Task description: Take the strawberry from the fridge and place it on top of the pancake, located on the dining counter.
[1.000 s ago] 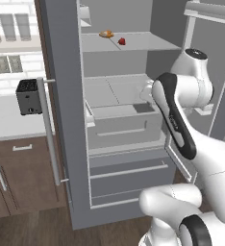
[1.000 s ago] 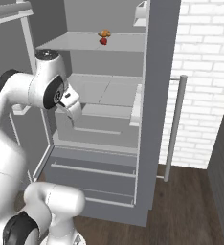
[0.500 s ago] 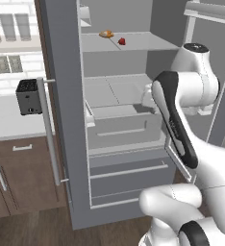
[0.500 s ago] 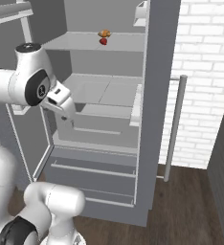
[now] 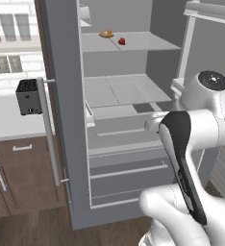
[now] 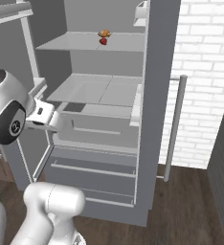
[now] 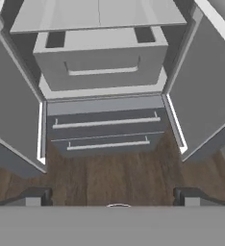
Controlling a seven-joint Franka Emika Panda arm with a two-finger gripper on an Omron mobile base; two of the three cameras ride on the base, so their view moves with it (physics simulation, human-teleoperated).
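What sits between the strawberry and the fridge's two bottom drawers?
Below the strawberry and its shelf come a second, bare shelf and a pale drawer, then the bottom drawers; the left base view shows it.

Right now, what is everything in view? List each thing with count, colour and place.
strawberry: one, bright red, upper fridge shelf, beside the orange-tan food.
orange-tan food: one, same shelf.
fridge: one, grey, doors open, pale interior, two bottom drawers.
toaster: one, dark, on the counter left of the fridge.
wooden cabinets: brown, under that counter.
brick wall: white, right of the fridge.
floor: dark wood.
gripper: one, open, empty, facing the lower drawers.
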